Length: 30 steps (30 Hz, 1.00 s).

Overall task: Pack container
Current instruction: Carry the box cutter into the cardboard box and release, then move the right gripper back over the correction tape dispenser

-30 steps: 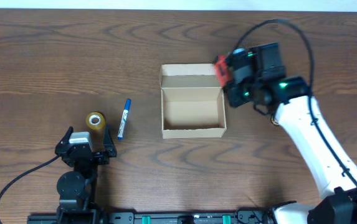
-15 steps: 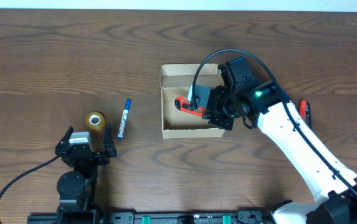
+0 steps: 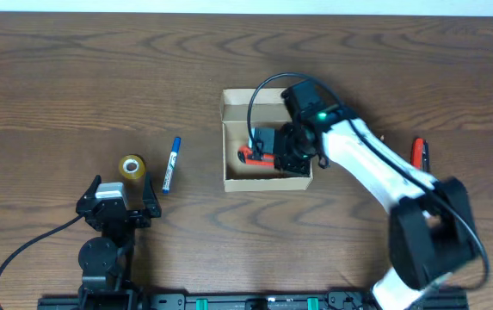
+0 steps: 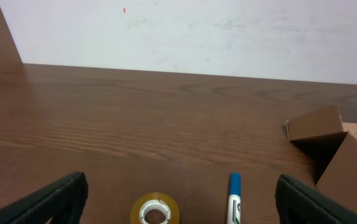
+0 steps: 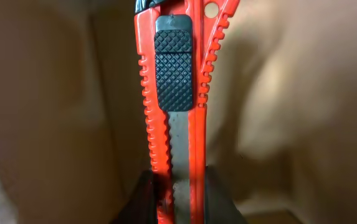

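the container (image 3: pixel 263 182) sits at the centre of the overhead frame, with its lid flap open toward the top. our right gripper (image 3: pixel 270 148) is down inside it, clamped on the red utility knife (image 5: pixel 175 93). we cannot tell whether the knife touches the floor. if we release it while it is tilted, it may lean on a wall. it may also snag the fingers as they rise, dragging the light box. the left gripper (image 4: pixel 179 190) rests at lower left with its jaws apart, near the tape roll (image 3: pixel 132 166) and blue marker (image 3: pixel 171 164), neither yet packed.
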Motion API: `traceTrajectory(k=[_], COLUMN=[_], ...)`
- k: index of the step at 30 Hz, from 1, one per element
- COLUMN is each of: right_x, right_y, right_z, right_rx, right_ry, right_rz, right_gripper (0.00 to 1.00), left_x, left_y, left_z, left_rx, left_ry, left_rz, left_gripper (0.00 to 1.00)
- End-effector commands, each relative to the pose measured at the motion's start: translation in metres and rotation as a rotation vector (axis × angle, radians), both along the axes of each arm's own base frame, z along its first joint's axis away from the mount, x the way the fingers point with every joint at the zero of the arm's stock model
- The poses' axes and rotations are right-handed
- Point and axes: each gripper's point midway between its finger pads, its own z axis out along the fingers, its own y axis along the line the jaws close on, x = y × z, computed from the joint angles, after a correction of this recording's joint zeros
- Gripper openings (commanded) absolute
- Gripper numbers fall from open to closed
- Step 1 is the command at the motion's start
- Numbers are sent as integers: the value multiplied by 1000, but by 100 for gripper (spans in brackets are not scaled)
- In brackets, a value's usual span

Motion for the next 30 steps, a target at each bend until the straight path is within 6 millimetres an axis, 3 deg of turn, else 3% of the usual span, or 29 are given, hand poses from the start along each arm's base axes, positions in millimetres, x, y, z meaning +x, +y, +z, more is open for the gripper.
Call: traceTrajectory(k=[1, 5, 12, 13, 16, 18, 22, 28, 30], right_x=[0, -4, -2, -2, 0, 4, 17, 36, 42], right_y=[3, 2, 3, 3, 3, 4, 11, 12, 6], right_z=[-18, -35, -34, -34, -34, -30, -6, 44, 62], right_rx=[-13, -33, -29, -29, -27, -21, 10, 62, 80], right_ry=[36, 76, 66, 67, 65, 53, -1, -98, -127], right_rz=[27, 33, 29, 29, 0, -4, -20, -55, -127], right_gripper=[1, 1, 1, 2, 19, 21, 35, 38, 44], left_x=[-1, -1, -1, -1, -1, -1, -1, -1, -1], left_y=[4, 4, 4, 4, 4, 4, 4, 4, 4], left_z=[-19, -19, -19, -19, -19, -19, -19, -19, -19], left_rx=[-2, -2, -2, -2, -4, -18, -20, -20, -20], left_ry=[57, 57, 57, 57, 57, 56, 56, 56, 56], left_rz=[24, 24, 24, 24, 24, 26, 27, 27, 27], left_gripper=[95, 95, 95, 95, 95, 95, 95, 95, 95])
